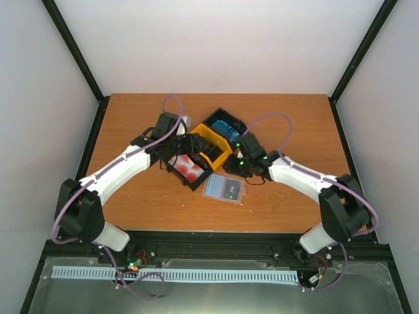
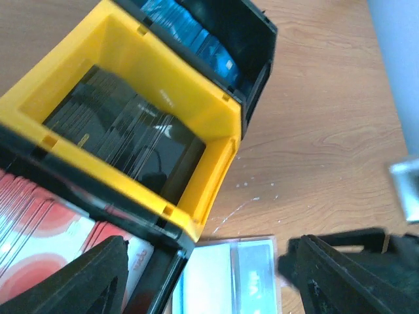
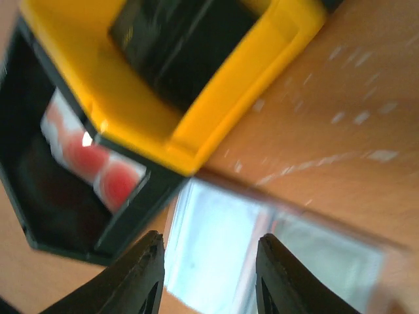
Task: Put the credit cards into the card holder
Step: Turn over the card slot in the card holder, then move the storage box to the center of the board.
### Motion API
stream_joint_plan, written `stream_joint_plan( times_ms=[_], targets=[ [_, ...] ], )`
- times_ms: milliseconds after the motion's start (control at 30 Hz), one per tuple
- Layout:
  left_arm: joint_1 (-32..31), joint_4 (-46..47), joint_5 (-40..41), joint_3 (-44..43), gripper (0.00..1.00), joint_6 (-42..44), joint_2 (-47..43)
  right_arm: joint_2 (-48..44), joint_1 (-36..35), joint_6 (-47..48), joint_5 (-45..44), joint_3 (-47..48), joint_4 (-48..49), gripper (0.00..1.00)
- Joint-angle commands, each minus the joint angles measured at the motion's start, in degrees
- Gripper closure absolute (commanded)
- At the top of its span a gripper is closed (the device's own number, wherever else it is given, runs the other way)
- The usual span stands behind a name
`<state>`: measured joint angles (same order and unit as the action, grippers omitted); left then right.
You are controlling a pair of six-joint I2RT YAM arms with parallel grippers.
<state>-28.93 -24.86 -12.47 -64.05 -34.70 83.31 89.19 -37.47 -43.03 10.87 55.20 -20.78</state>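
Wood table (image 1: 131, 118), yellow bin (image 2: 193, 98) of black cards (image 2: 124, 137), left tool (image 2: 203, 275) wide, right tool (image 3: 209, 268) parted

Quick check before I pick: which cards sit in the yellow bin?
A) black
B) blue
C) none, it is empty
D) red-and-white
A: the left wrist view looks straight into the yellow bin and shows a stack of black cards inside it; the red-and-white cards and the blue cards lie outside it, on either side.
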Motion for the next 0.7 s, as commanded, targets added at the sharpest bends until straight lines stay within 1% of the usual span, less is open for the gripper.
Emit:
stream_joint_plan(
  times_ms=[0, 167, 267, 367, 500, 667],
  targets=[
    [0.3, -0.3, -3.8, -7.8, 0.3, 6.5, 6.8, -3.2, 6.4, 3.0, -3.4, 1.1, -1.8, 0.61],
    [0.3, -2.7, -8.4, -16.0, 0.33, 10.4, 16.6, -2.4, 10.8, 6.2, -3.6, 2.1, -3.0, 0.59],
    [0.3, -5.1, -7.6, -20.7, 0.35, 12.9, 21.7, -1.6, 12.7, 6.5, -3.0, 2.0, -2.9, 0.59],
    [0.3, -6.2, -7.2, -24.3, 0.36, 15.1, 25.3, -0.1, 14.4, 6.7, -2.7, 2.4, -2.3, 0.58],
    [0.3, -5.9, -8.6, -29.6, 0.36, 17.1, 29.4, 3.9, 17.3, 6.8, -2.2, 5.3, -2.4, 0.59],
    [0.2, -2.8, -14.2, -38.8, 0.37, 19.5, 35.3, 7.3, 19.2, 7.7, -1.4, 8.6, -2.4, 0.58]
  ],
)
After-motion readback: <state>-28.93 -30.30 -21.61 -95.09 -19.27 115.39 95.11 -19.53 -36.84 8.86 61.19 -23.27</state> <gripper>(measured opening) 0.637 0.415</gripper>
